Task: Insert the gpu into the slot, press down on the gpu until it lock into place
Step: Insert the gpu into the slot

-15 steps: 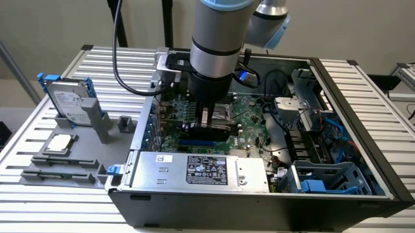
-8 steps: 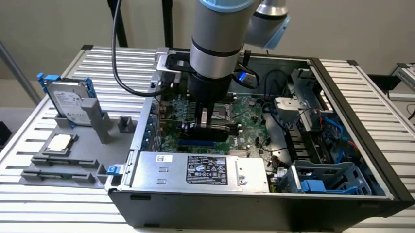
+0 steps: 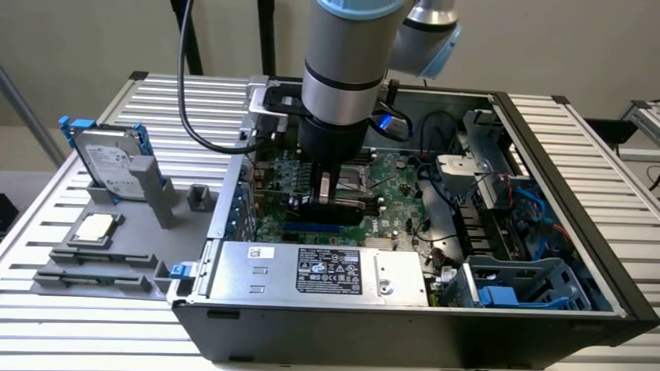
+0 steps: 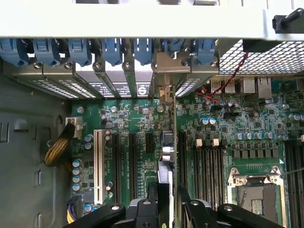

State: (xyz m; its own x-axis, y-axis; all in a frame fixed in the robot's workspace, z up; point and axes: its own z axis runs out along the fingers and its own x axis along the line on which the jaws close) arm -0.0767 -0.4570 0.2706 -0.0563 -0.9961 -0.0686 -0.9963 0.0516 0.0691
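The open computer case (image 3: 577, 232) lies on its side under my arm. My gripper (image 3: 330, 199) reaches down onto the green motherboard and is shut on the gpu (image 3: 341, 210), a small black card held upright. Just under the card's lower edge runs the bright-blue slot (image 3: 307, 229). In the wrist view the gpu (image 4: 166, 152) appears edge-on, running from my gripper (image 4: 166, 202) to its metal bracket (image 4: 166, 71) at the case's rear openings. I cannot tell whether the card's edge is seated in the slot.
A grey labelled power-supply box (image 3: 320, 270) sits close in front of the slot. Black memory slots (image 4: 209, 161) and the CPU socket (image 4: 254, 190) lie beside the card, a white slot (image 4: 99, 166) on the other side. Blue retaining clips (image 4: 114, 50) line the rear. A hard drive (image 3: 108, 162) stands outside the case.
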